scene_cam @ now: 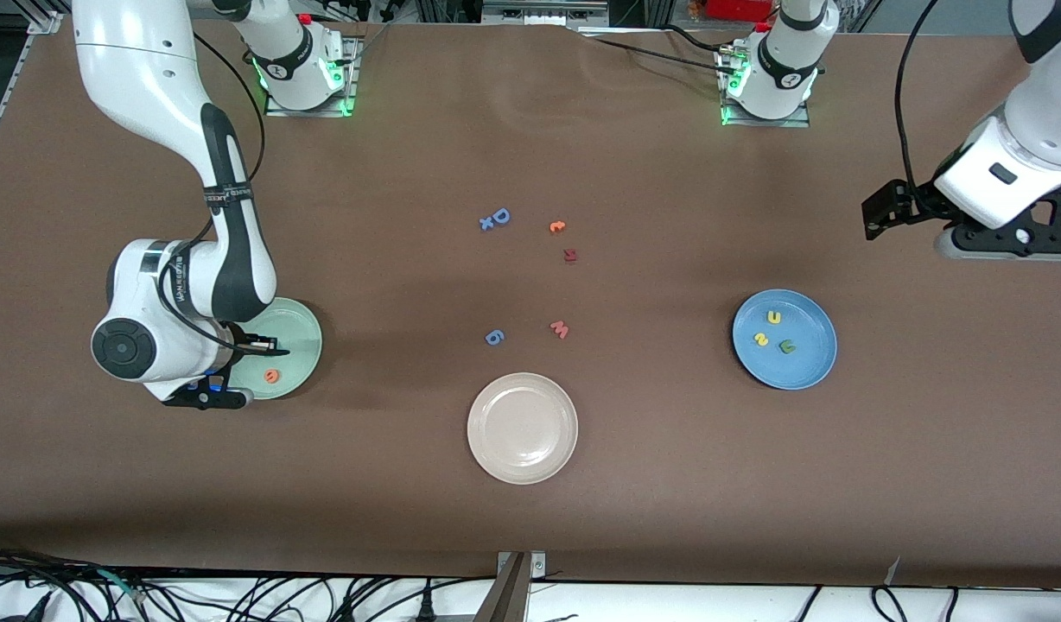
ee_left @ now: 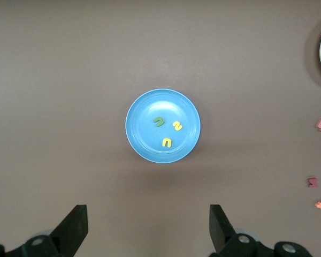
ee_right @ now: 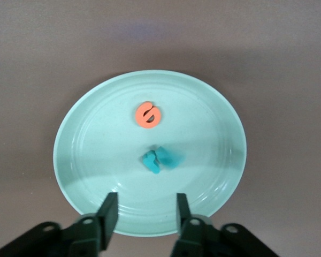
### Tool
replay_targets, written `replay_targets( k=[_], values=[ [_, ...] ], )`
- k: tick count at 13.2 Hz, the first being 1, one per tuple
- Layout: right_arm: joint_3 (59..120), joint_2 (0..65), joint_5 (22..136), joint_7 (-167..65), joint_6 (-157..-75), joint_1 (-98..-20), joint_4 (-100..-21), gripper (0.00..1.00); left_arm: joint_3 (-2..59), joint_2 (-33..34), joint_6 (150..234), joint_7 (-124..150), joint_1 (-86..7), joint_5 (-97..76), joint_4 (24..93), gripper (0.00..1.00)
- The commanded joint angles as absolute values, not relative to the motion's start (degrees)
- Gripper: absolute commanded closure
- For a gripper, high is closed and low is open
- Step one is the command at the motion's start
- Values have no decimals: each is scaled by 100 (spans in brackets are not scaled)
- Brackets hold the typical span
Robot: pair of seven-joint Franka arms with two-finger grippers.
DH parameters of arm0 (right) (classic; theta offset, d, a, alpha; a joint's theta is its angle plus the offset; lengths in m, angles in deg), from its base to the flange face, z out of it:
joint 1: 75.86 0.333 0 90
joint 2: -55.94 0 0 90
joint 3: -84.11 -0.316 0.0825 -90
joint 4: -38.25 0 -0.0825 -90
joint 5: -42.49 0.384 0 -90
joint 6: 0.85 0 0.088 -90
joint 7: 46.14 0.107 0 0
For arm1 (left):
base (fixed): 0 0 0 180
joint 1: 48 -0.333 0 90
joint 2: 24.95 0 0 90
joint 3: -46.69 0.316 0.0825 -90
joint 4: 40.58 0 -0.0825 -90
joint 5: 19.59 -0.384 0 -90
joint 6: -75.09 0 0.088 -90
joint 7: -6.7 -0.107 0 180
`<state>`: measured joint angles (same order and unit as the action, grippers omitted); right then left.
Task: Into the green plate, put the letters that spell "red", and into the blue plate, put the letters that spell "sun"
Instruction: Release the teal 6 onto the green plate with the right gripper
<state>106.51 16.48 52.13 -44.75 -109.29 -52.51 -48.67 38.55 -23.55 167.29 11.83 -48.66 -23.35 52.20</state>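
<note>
Three round plates lay on the brown table (scene_cam: 530,536). We found the green plate (scene_cam: 306,324) toward the right arm's end, largely covered in the front view by that arm's wrist. The right gripper (ee_right: 143,214) hung low over this plate with its fingers parted and nothing between them. From the right wrist view we made out the orange "e" (ee_right: 148,115) near the plate's middle and, beside it, two teal letters (ee_right: 159,160) touching each other; one of them was blurred, so we could not read which was the "r" and which the "d". In the front view only the "e" showed.

Toward the left arm's end sat the blue plate (scene_cam: 784,339), holding the yellow "u" (scene_cam: 774,317), the yellow "s" (scene_cam: 761,339) and the green "n" (scene_cam: 787,346), all three apart from one another. The left gripper (ee_left: 147,230) waited high over bare table between the blue plate and its own base, jaws spread wide and empty; in the front view its fingers were well inside the frame.

Between the two plates, we noted the beige-white plate (scene_cam: 522,428) nearest the front camera, then a pink "w" (scene_cam: 560,329) and a small blue letter (scene_cam: 494,337), and farther off a dark red letter (scene_cam: 570,255), an orange "c" (scene_cam: 557,226) and a blue capital "D" (scene_cam: 499,217) with a small blue piece touching it, too small to read.
</note>
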Motion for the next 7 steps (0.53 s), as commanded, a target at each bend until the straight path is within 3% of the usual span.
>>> replay_targets(
  k=[1, 7],
  values=[
    [10608, 1726, 5207, -4509, -10852, -5249, -4841, 0, 4282, -2759, 16957, 619, -4589, -2170, 5707, 0],
    [10617, 1955, 5207, -4509, -10404, -5204, -4709, 0, 4544, -2697, 16975, 538, -4528, -2170, 5663, 0]
  ],
)
